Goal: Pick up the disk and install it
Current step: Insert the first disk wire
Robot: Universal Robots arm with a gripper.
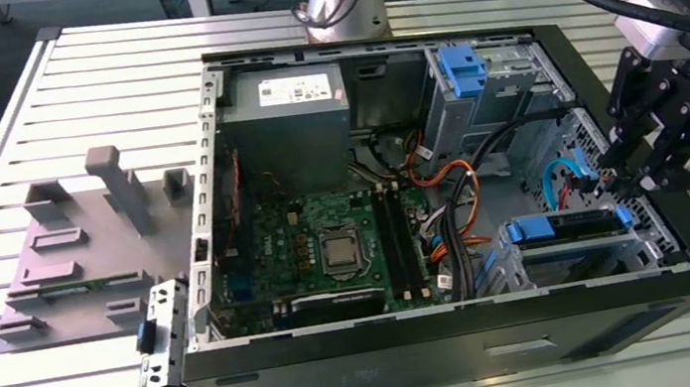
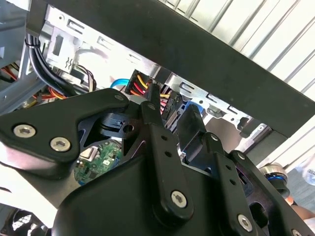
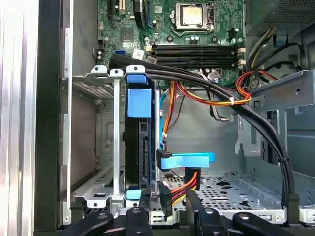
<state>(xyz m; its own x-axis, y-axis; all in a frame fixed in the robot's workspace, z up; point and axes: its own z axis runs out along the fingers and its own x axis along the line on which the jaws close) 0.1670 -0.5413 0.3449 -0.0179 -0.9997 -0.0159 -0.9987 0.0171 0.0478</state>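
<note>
The gripper (image 1: 624,179) is hanging at the rim of the open computer case (image 1: 470,332) on the exterior view's right, its black fingers (image 3: 167,204) standing slightly apart and, as far as the angle allows, pinching nothing. In the first wrist view the fingertips are sitting just beside a black connector with red, yellow and orange wires (image 3: 189,186), close to the near edge of the drive cage (image 3: 93,147).

The disk (image 3: 138,142) is sitting upright on its edge inside that cage, its blue carrier showing at both ends. A flat blue cable (image 3: 189,161) is running out from beside it. To the disk's side the perforated metal floor (image 3: 236,189) is lying open, with a thick black cable bundle (image 3: 246,115) arching across above it.

Farther in, the motherboard (image 1: 324,241) is lying flat, and beyond it the grey power supply (image 1: 289,96) is sitting against the far wall.
</note>
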